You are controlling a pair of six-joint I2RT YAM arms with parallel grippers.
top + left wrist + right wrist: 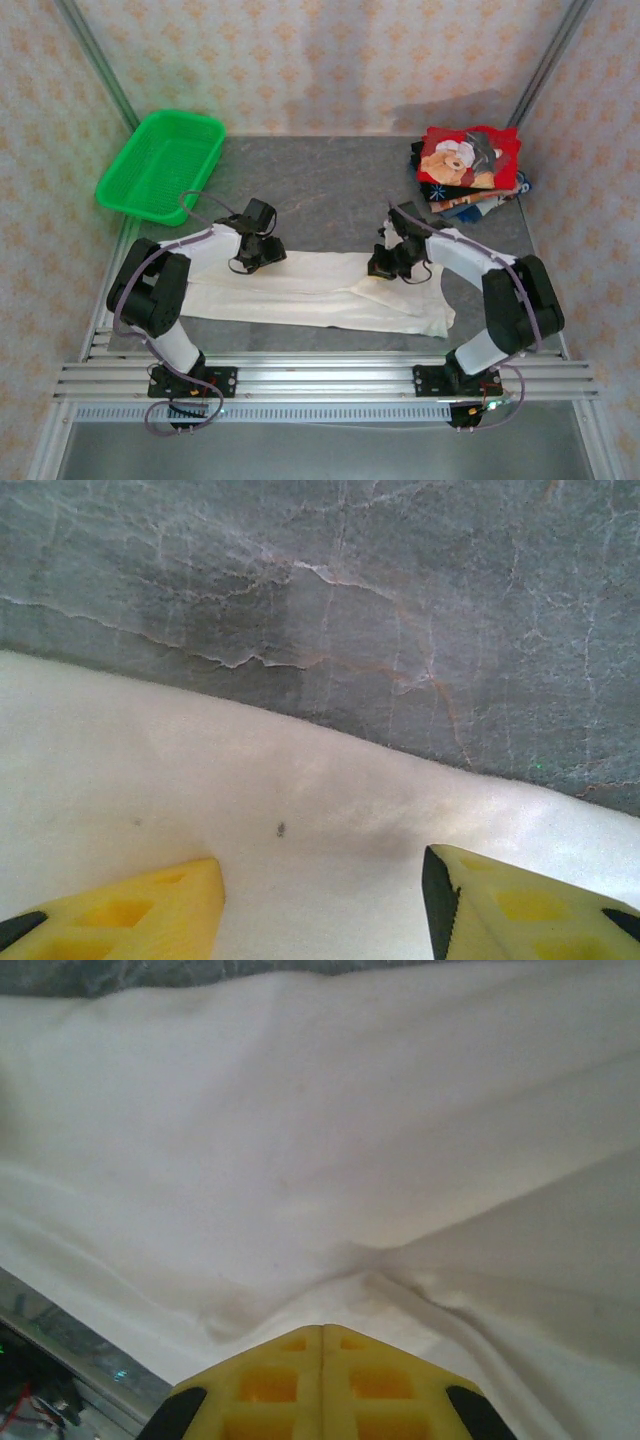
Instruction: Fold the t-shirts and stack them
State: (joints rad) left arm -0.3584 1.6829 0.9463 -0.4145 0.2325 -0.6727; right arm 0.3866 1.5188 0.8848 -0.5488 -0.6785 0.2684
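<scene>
Right gripper is down on the off-white shirt, jaws closed with the cloth puckering into their tip, so that looks like a pinch taken. Left gripper hovers low over the shirt's far edge, jaws apart, bare desk just beyond them and nothing between them yet.

The shirt lies flat along the near side of the desk between the two arms. Its long axis runs left to right, roughly parallel to the near edge. Which end carries the collar, I can't tell.

To do this well, I'd say the left needs a matching bite on that far edge, taking as little cloth as the right does. Then both should lift level and together, so the fold line stays straight along the length.

The stack of folded shirts waits at the far right corner, well apart.
</scene>
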